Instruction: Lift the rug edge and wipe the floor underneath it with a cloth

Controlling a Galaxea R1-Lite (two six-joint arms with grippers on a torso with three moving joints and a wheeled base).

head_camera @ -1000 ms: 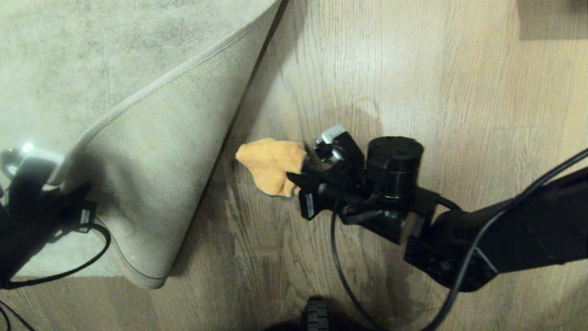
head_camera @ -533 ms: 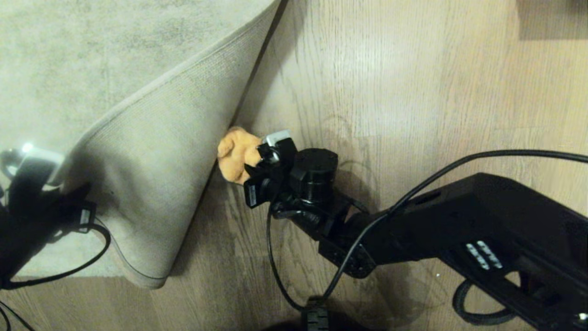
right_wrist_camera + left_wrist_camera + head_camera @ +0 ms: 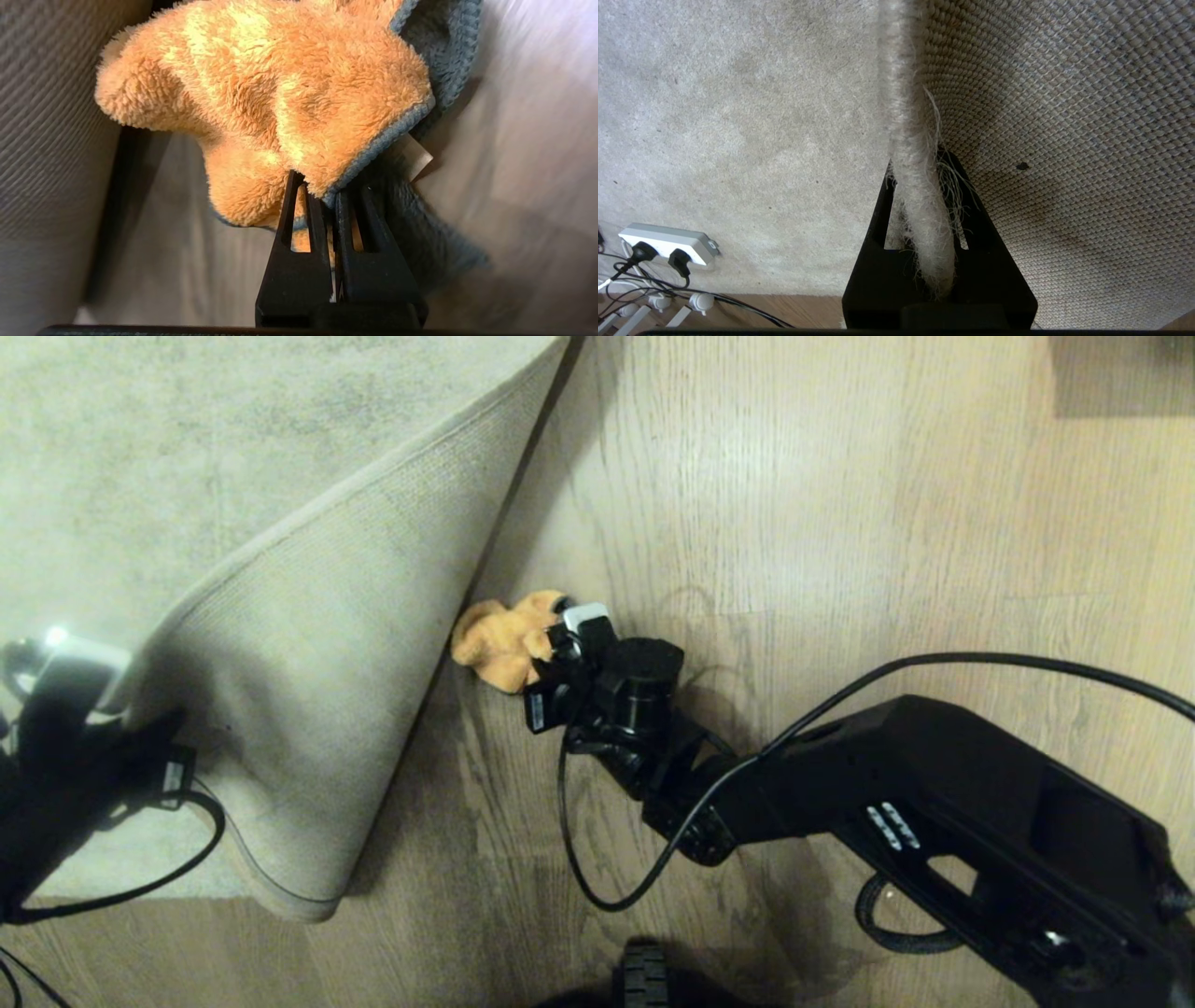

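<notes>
while pinched in the right gripper (image 3: 551, 649), the cloth (image 3: 499, 639) touches the lifted rug edge (image 3: 467, 607).

The right end effector (image 3: 546, 649), clamped on the cloth (image 3: 499, 639), now sits farther left than a second ago, close to the lifted rug edge (image 3: 467, 597) rather than out on the open floor (image 3: 840, 523). The cloth is bunched into a crumpled lump touching the rug's raised fold. More of the right arm now reaches into the head view.
</notes>
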